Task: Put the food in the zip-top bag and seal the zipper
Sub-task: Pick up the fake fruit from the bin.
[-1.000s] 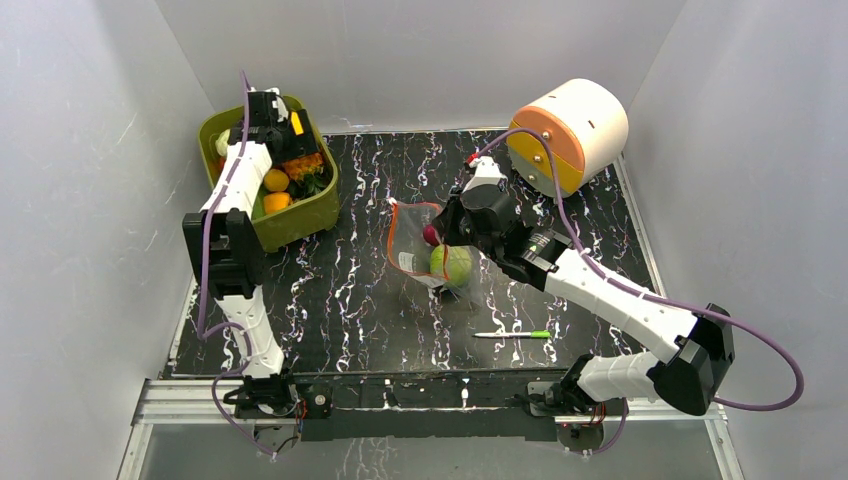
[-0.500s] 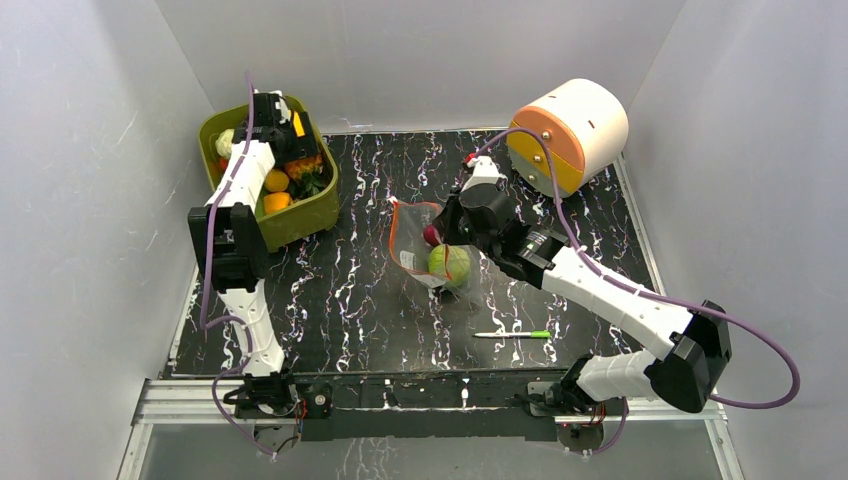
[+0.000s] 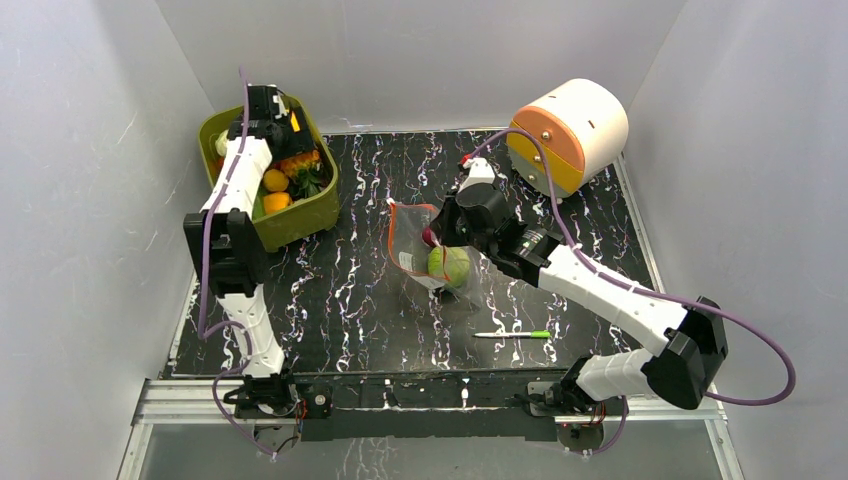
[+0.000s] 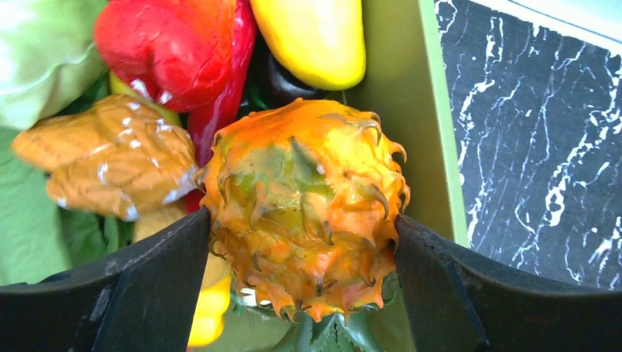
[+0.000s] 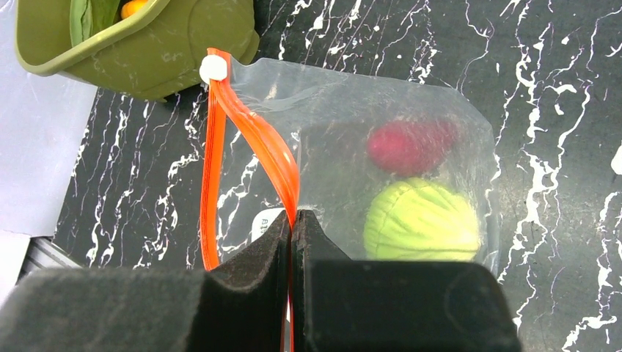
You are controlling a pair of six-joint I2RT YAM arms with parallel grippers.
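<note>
Nearest the arm bases, a thin green-and-white pen is seen lying alone on the black marbled table, well apart from the bag. Further in, at mid-table, the clear zip-top bag is held by the right gripper. Its jaws are pressed fully together, and one lip of the orange zipper is pinched between the two pads. The other lip is bowed away to the left of the pads, so the mouth is gaping. The white slider is seen at the far end of the strip, where both lips meet. Inside the bag, beyond the jaws and to their right, a green cabbage is lodged, with a dark red piece just beyond it.

Farther back on the left, the olive-green bin is found, filled with more food. The left gripper is positioned inside it with its jaws spread wide. An orange pineapple is set squarely between the fingers, and both inner faces are touching its spiky flanks. Whether it is lifted cannot be told. Beyond it in the bin a red pepper and a yellow pepper are seen, and to the left an orange-brown wrapped piece. At the far right corner a white and orange drum is laid on its side.
</note>
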